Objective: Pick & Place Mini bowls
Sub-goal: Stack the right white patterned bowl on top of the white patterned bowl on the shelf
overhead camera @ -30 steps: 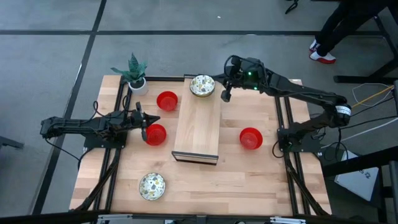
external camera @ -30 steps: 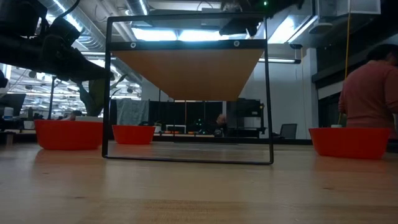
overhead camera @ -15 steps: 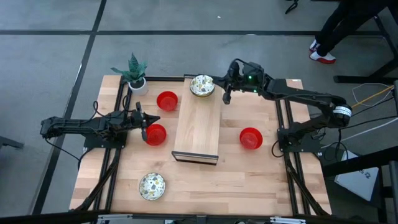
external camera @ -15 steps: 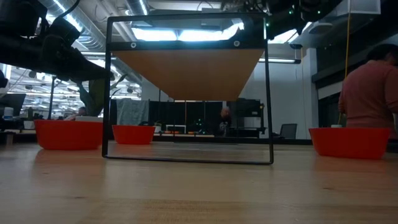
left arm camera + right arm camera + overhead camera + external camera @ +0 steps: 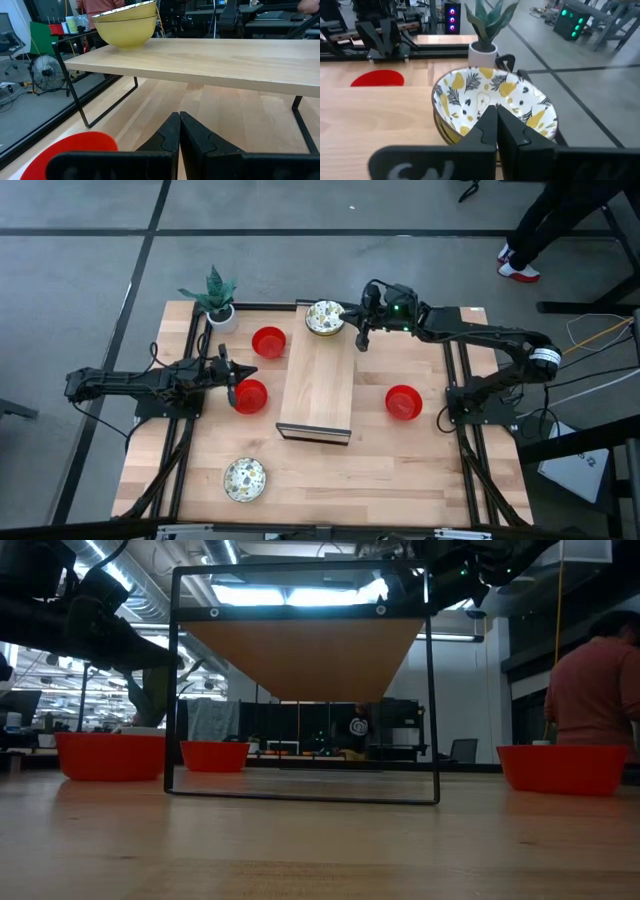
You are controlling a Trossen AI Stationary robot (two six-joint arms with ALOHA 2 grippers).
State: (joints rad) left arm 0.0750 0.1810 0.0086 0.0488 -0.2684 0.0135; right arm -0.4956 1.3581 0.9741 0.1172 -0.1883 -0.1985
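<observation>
A cream patterned mini bowl [image 5: 325, 318] [image 5: 492, 100] stands on the far end of a raised wooden shelf [image 5: 318, 385]; it seems to sit inside a second bowl [image 5: 127, 25]. My right gripper [image 5: 362, 338] [image 5: 496, 119] hangs shut just right of it, above the shelf. Three red mini bowls rest on the table: one far left of the shelf [image 5: 268, 342], one left [image 5: 250, 396], one right [image 5: 403, 402]. Another patterned bowl [image 5: 244, 478] sits near the front left. My left gripper [image 5: 232, 388] [image 5: 179, 131] waits shut beside the left red bowl [image 5: 70, 150].
A small white pot with a green plant [image 5: 215, 295] stands at the far left corner. The shelf rests on a black wire frame [image 5: 300, 790]. A person in a red top [image 5: 595, 690] is beyond the table on the right.
My right gripper has sunk and drawn a little toward the table's left, closer to the patterned bowl on the shelf, staying shut. The bowls have not moved.
</observation>
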